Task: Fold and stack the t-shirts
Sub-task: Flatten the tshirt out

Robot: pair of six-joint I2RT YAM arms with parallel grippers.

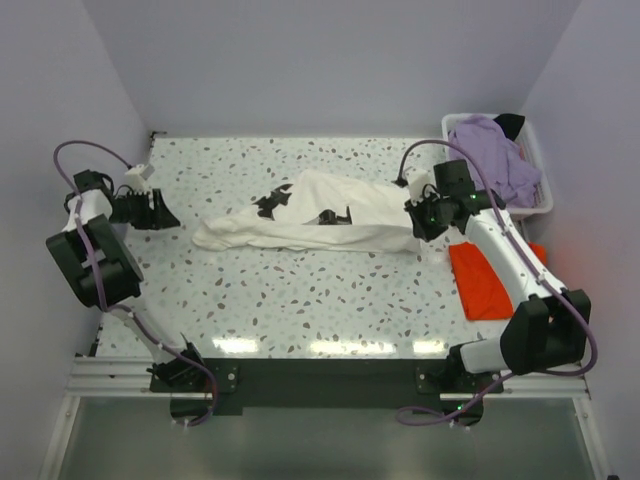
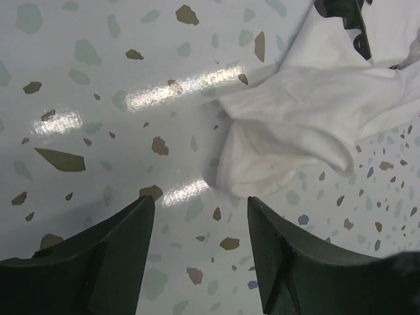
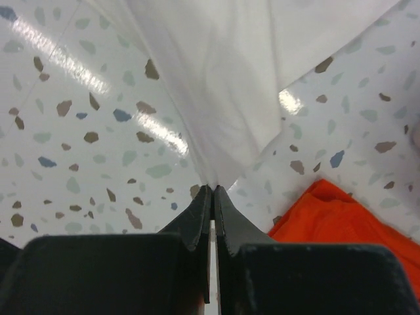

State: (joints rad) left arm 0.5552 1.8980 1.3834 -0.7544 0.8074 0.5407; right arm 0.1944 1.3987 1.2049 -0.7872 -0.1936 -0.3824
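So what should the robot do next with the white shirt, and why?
Probably slide the open left fingers forward and pinch the bunched end of the white shirt just ahead of them. The right fingers are shut on the other end, so both arms could then pull it flat.

The large t-shirt (image 1: 320, 220) lies stretched left to right across the middle of the counter (image 1: 300, 300). Its right end sits between the closed fingers (image 3: 200, 216) of the right gripper (image 1: 415, 222), which is right of centre. Its left end stops just short of the left gripper (image 1: 170, 218), which is near the counter's left edge with its fingers (image 2: 118, 262) spread and touching no cloth. The folded t-shirt (image 1: 485, 285) lies flat on the counter's right side, nearer than the right gripper and partly under that arm. The basket (image 1: 541, 170) stands in the far right corner, behind the folded t-shirt, with the crumpled t-shirt (image 1: 495, 155) in it.
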